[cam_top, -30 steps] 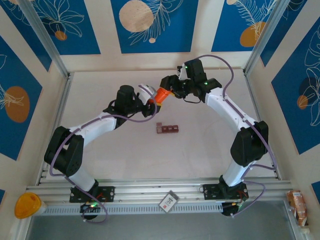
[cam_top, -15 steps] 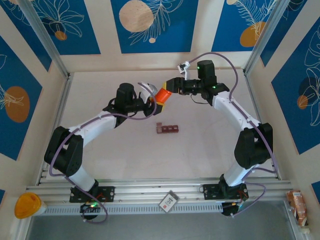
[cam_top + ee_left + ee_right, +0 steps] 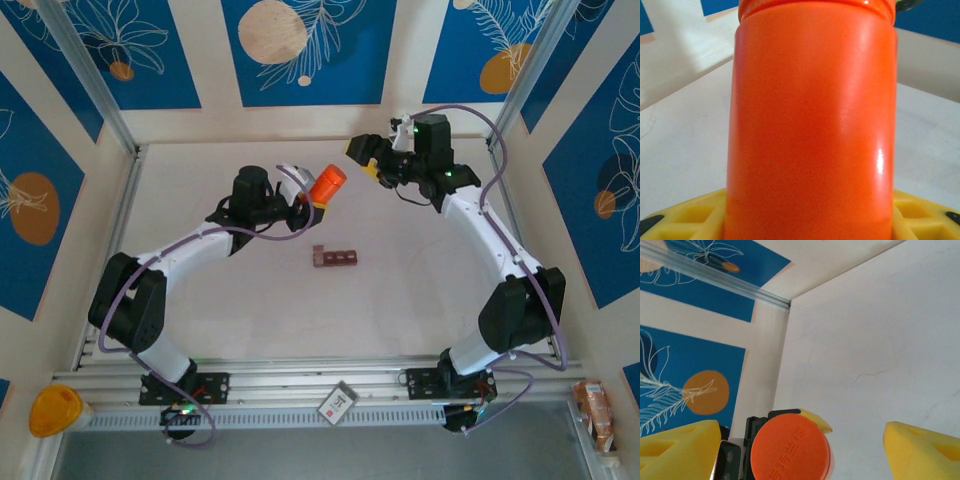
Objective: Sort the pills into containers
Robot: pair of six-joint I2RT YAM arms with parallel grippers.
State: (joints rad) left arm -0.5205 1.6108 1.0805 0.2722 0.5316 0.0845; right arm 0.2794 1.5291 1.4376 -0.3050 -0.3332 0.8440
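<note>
The right tool (image 3: 362, 156) has let go of the orange bottle (image 3: 327, 186) and drawn back toward the far right corner of the tabletop (image 3: 250, 310). Half a second ago it was up against the bottle's top end; now its yellow pads (image 3: 680, 447) stand wide apart with nothing held between them. The containers (image 3: 335, 258), a dark reddish-brown strip of four compartments, lie where they lay a second ago, flat near the middle of the tabletop and untouched. They are too small in the overhead view to tell what is in them. Just beyond them toward the far edge, the bottle hangs tilted in the air, clenched at its base by the left tool (image 3: 311, 202), with its top pointing toward the right tool. From the right wrist, the orange cap (image 3: 790, 449) with raised lettering faces the camera and looks to be seated on the bottle, so the attempt seems not to have taken it off, or only to have loosened it. As a judgement, the pills are shut inside and sorting has not begun. The cap has to come off before anything can be tipped over the containers, and the right tool would likely need another grip on it
</note>
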